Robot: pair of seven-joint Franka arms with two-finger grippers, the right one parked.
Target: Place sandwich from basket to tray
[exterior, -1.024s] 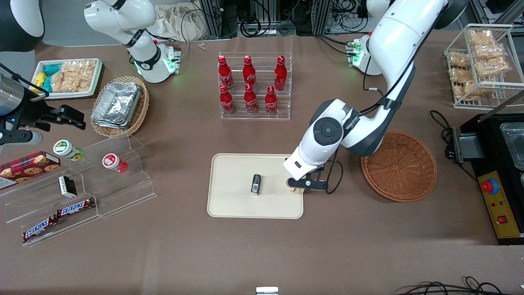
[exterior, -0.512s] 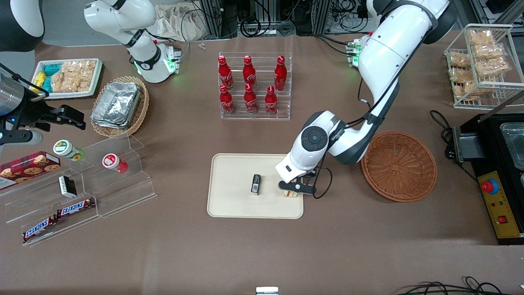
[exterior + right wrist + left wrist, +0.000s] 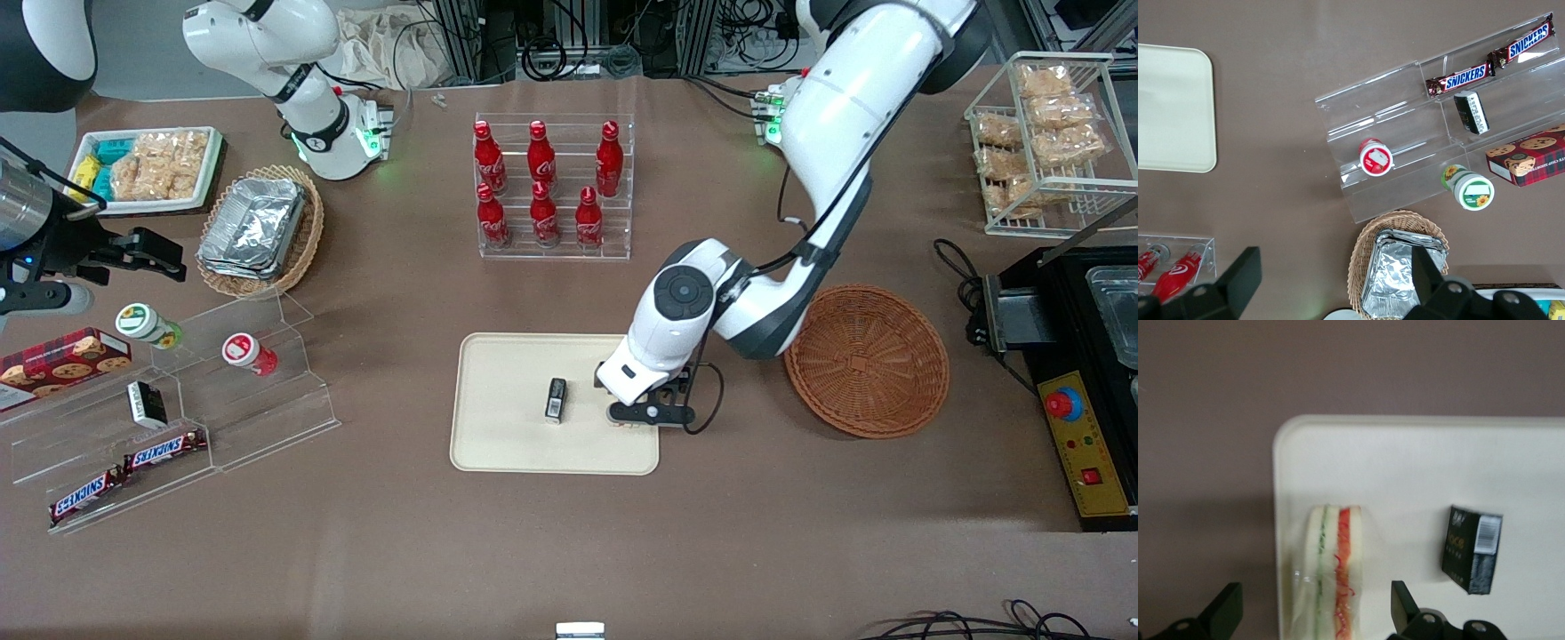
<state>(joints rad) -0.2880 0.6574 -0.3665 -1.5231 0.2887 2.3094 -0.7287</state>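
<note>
The sandwich (image 3: 1331, 577), white bread with red and green filling in clear wrap, stands on edge on the cream tray (image 3: 507, 436), close to the tray's rim (image 3: 1281, 520) toward the working arm's end. My left gripper (image 3: 638, 414) is low over it and open. The black fingertips (image 3: 1226, 608) stand apart from the sandwich on either side, not touching it, as the left wrist view (image 3: 1315, 613) shows. In the front view the gripper hides most of the sandwich. The round reddish-brown basket (image 3: 867, 360) holds nothing and lies beside the tray toward the working arm's end.
A small black box (image 3: 556, 398) lies on the tray near its middle, also in the wrist view (image 3: 1471, 550). A rack of red bottles (image 3: 553, 187) stands farther back. A clear shelf with snacks (image 3: 178, 400) and an oval basket with foil containers (image 3: 258, 231) lie toward the parked arm's end.
The gripper has moved from the tray's rim a little farther over the tray, toward the parked arm's end, bringing the sandwich with it. The arm's elbow has swung the same way.
</note>
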